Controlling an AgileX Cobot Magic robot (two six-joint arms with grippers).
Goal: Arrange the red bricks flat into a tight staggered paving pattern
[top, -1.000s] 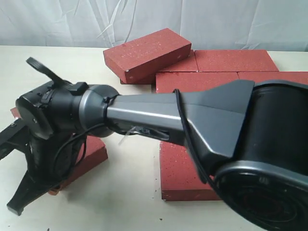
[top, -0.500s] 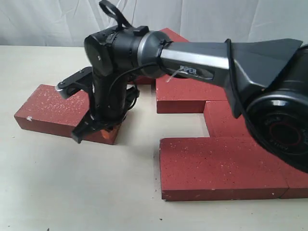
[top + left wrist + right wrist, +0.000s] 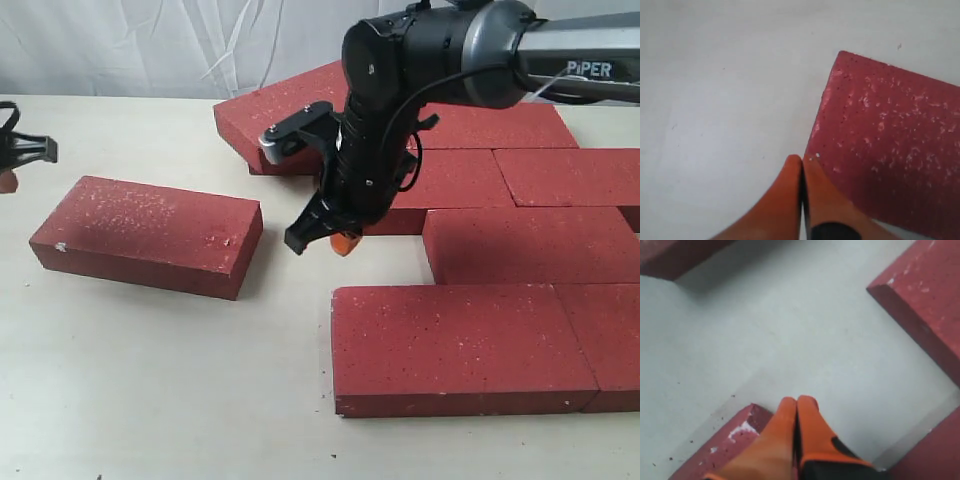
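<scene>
Lying apart at nine o'clock of the laid red bricks — one loose brick; right gripper, left gripper: jaws were clenched empty, likely for pushing.

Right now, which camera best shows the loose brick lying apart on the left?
Exterior view: the loose brick shows whole, flat, apart from the paved rows. Left wrist view catches one corner, likely the same brick. Right wrist view shows only brick edges, not identifiable.

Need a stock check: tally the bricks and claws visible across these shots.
Red bricks clearly in view: 8 (more may be hidden)
Claws: 2, the left claw and the right claw
Total: 10
</scene>
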